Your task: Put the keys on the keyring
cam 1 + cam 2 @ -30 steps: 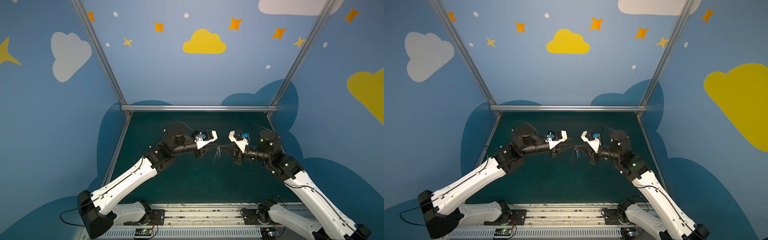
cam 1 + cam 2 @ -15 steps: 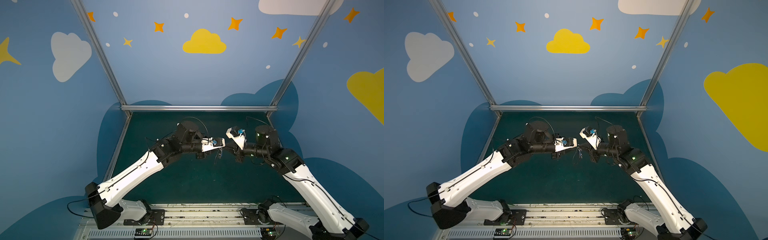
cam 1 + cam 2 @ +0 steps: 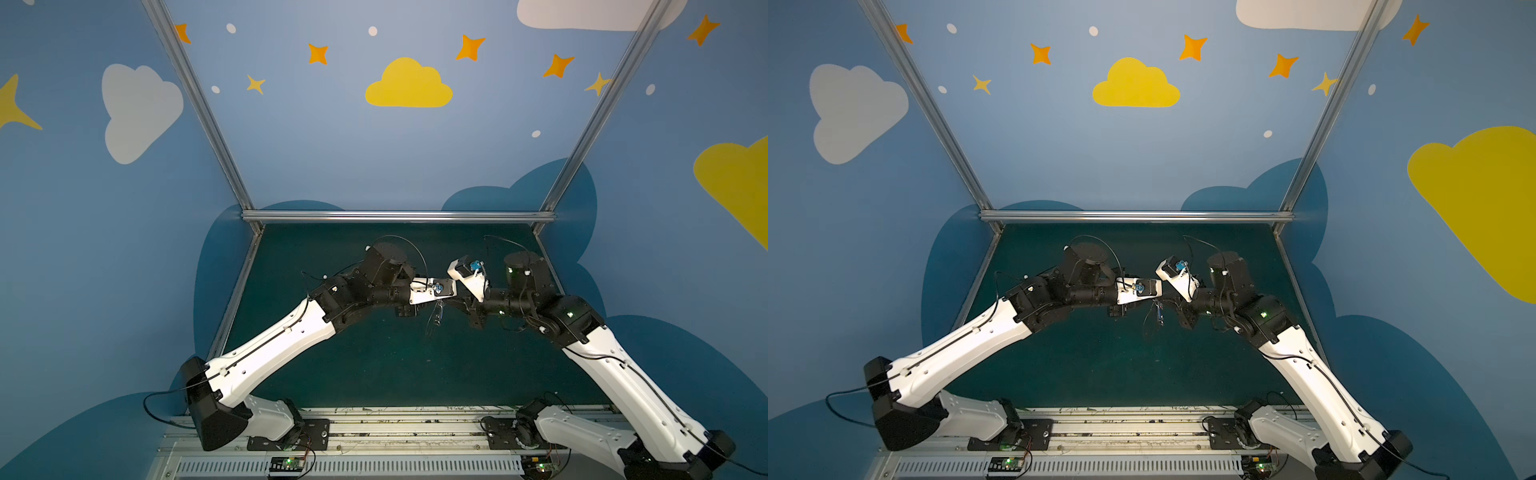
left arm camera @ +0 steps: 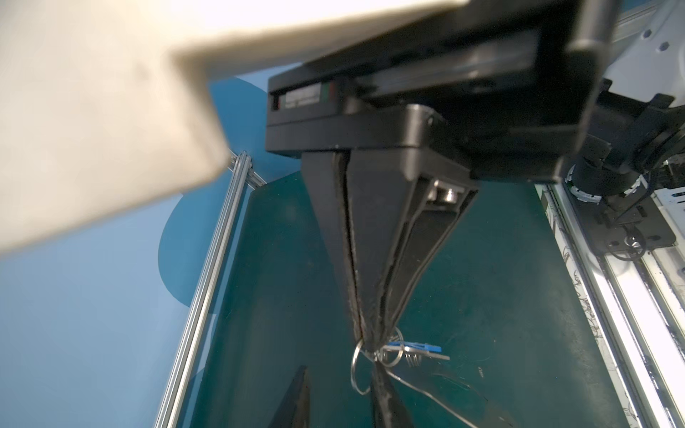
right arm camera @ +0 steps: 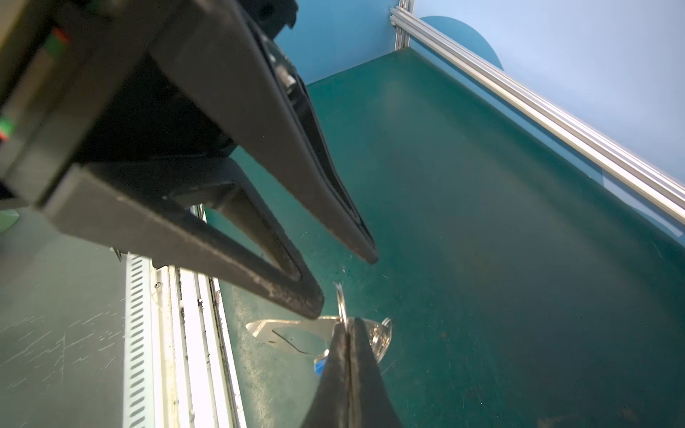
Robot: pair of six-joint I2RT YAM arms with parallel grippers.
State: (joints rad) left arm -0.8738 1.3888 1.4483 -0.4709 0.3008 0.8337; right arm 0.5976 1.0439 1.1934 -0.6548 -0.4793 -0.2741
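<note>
Straight to the middle, above the green desk (image 3: 374,374), with both arms reaching in tip to tip. Over at the right hand (image 5: 348,339): clamped fully shut, no gap at all between the fingers, pinching a wire ring (image 5: 341,302) of the keyring (image 5: 287,331). Hanging from that pinch, clear of the desk: a flat grey plate with a slot, seen broadside from the right wrist and edge-on from the left wrist. Right beside the shut fingers, a sliver of blue and silver, the keys (image 4: 422,347), too small to count. No telling about the keys: threaded on or merely alongside. On to the left hand (image 5: 343,281): partly open, fingers well parted, gripping nothing. Aimed straight at the bunch, with one fingertip (image 5: 308,301) just beside the plate's edge, maybe touching, impossible to say. From the left wrist, a loop of that wire ring sitting in the gap between those parted fingers. In both top views, no more than a thin glinting thread of the keyring (image 3: 1158,315) dangling between the two hands.
</note>
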